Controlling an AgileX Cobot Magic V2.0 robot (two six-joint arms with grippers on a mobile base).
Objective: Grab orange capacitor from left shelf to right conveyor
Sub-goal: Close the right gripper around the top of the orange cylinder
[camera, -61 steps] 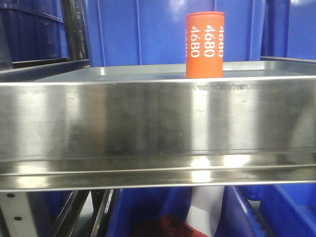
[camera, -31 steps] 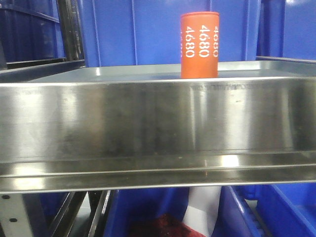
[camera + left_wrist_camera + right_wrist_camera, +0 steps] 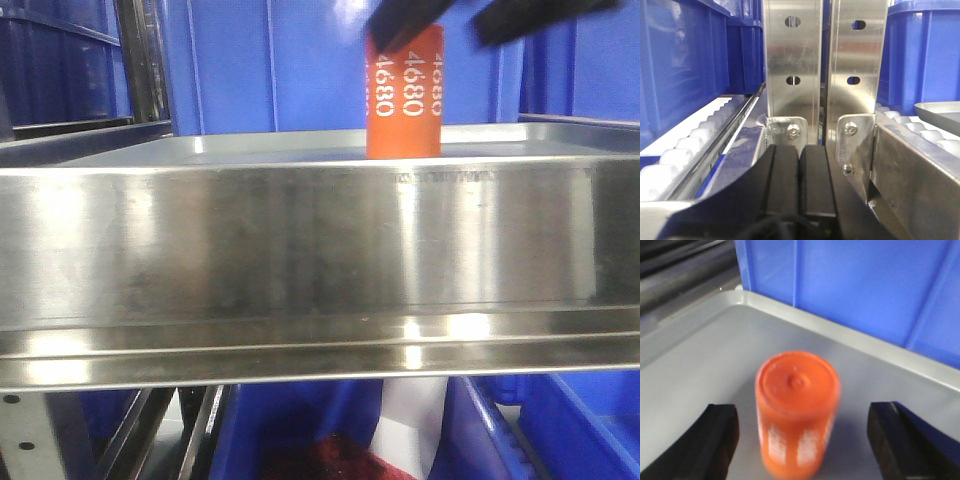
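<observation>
The orange capacitor [image 3: 404,95] stands upright on the left shelf [image 3: 300,250], behind its tall shiny front lip, right of centre. My right gripper [image 3: 470,18] is open at the top of the front view, one black finger over the capacitor's top, the other apart to its right. In the right wrist view the capacitor [image 3: 797,410] stands on the grey shelf floor [image 3: 700,355] between the two open fingers [image 3: 715,440], touching neither. My left gripper [image 3: 800,180] is shut and empty, facing steel rack uprights. The right conveyor is out of view.
Blue plastic bins [image 3: 270,70] stand close behind the shelf and below it [image 3: 580,430]. In the left wrist view, steel uprights [image 3: 792,60] stand straight ahead, white roller tracks [image 3: 695,145] and blue bins [image 3: 685,60] on both sides, and a silver tray [image 3: 940,110] at right.
My right gripper's black fingers have come into the front view from above, around the capacitor's top. The capacitor has stayed on the shelf.
</observation>
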